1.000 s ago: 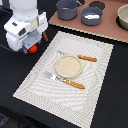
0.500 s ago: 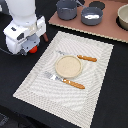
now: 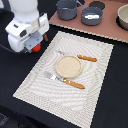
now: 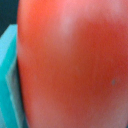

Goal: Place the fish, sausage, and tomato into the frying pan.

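The tomato (image 4: 75, 65), glossy red-orange, fills the wrist view, with a teal finger pad (image 4: 9, 80) against its side. In the exterior view the tomato (image 3: 35, 48) shows just under my gripper (image 3: 33, 46) at the placemat's left edge, on the black table. The gripper looks shut on it. A short dark reddish rod, the sausage (image 3: 46, 37), lies right beside the hand. The blue-grey frying pan (image 3: 91, 16) stands on the brown board at the back. A pale patch shows inside it; I cannot tell whether it is the fish.
A beige plate (image 3: 67, 66) sits mid-placemat between a knife (image 3: 87, 58) and a fork (image 3: 74, 84) with orange-brown handles. A dark grey pot (image 3: 66, 8) stands at the pan's left in the exterior view, and a beige bowl (image 3: 123, 17) at its right.
The arm has stayed almost still over the tomato at the placemat's left edge. The tomato has shifted slightly right with it; nothing else has moved.
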